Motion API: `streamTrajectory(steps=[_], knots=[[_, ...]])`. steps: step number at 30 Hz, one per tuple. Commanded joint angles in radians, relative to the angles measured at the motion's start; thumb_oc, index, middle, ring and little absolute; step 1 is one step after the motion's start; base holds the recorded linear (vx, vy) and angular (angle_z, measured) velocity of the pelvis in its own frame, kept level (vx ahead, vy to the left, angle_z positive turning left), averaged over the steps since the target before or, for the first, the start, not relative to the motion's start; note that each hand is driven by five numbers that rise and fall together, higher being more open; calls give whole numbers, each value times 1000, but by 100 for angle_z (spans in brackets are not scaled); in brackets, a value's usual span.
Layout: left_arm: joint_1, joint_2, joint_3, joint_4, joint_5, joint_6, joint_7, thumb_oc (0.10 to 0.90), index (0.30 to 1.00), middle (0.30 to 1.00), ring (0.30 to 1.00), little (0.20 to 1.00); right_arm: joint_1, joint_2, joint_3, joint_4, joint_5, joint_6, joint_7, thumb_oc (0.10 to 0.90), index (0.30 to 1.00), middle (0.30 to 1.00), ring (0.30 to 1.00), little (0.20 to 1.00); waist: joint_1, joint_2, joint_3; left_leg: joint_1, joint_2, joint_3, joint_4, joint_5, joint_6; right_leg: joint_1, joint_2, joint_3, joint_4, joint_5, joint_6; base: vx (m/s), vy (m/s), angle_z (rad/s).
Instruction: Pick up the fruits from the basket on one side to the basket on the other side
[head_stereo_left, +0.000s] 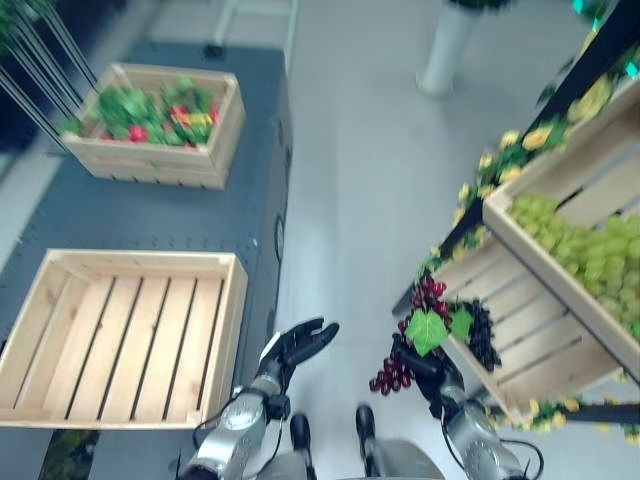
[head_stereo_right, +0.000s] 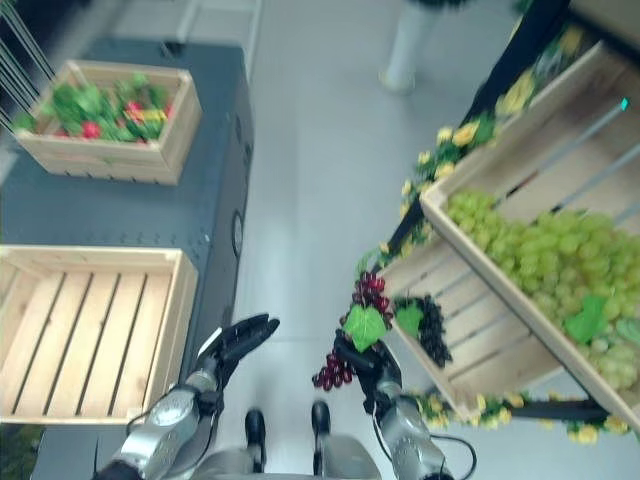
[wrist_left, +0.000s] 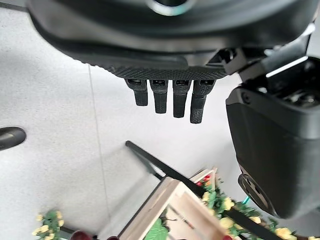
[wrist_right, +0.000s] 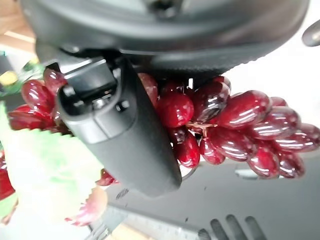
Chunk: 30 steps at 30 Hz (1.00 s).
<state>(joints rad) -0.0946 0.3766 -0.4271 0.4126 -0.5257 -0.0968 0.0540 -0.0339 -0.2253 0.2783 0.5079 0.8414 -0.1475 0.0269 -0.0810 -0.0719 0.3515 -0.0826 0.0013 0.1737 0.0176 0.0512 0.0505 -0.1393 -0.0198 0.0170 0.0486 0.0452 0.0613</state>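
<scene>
Your right hand (head_stereo_left: 432, 372) is closed around red grapes (wrist_right: 225, 125), lifted just beside the right crate (head_stereo_left: 520, 330). Your left hand (head_stereo_left: 298, 345) hovers spread near the empty crate (head_stereo_left: 120, 335).

Glossy red grapes (wrist_right: 235, 125), pale slatted-wood empty crate (head_stereo_left: 120, 335), matt dark plastic robot hand (wrist_right: 120, 135)

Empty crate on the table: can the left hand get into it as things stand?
Probably yes. The left hand hangs open over the floor just beside the empty crate, which is open-topped with nothing between them. The right hand is the one holding the red grapes, though.
</scene>
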Motion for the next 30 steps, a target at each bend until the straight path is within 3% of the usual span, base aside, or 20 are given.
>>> streamTrajectory(steps=[1,13,21,27,30], knots=[[-76,-12,-5,-69,-19,-121,15,800,900,900,900,900,-66,-48,-56,-138,26,-159,-9,400,300,300,300,300,-12,29,45,-106,-12,-26,250,-175,-3,-79,18,-42,240,-104,-21,-118,-22,1],[-138,22,-22,-76,-21,-110,-18,800,900,900,900,900,-150,-217,-203,-140,-74,-207,-159,400,300,300,300,300,-15,23,144,-350,-23,-47,560,-285,-2,-300,15,-82,511,-187,-57,-87,-27,2],[-161,45,-43,-106,-21,-90,-36,800,900,900,900,900,-228,-326,-300,-125,-114,-179,-291,400,300,300,300,300,-14,18,168,-461,-22,-60,688,-335,8,-396,14,-100,619,-215,-69,-39,-23,4],[-172,78,-43,-118,-5,-66,-50,800,900,900,900,900,-255,-405,-338,-119,-146,-148,-328,400,300,300,300,300,-3,-14,168,-534,-10,-74,789,-377,16,-456,19,-119,710,-240,-79,-16,-66,-1],[-171,106,-29,-124,13,-46,-61,800,900,900,900,900,-246,-443,-361,-95,-95,-127,-330,400,300,300,300,300,12,-40,166,-569,-7,-89,838,-392,17,-476,25,-131,746,-246,-82,-7,-145,7]])
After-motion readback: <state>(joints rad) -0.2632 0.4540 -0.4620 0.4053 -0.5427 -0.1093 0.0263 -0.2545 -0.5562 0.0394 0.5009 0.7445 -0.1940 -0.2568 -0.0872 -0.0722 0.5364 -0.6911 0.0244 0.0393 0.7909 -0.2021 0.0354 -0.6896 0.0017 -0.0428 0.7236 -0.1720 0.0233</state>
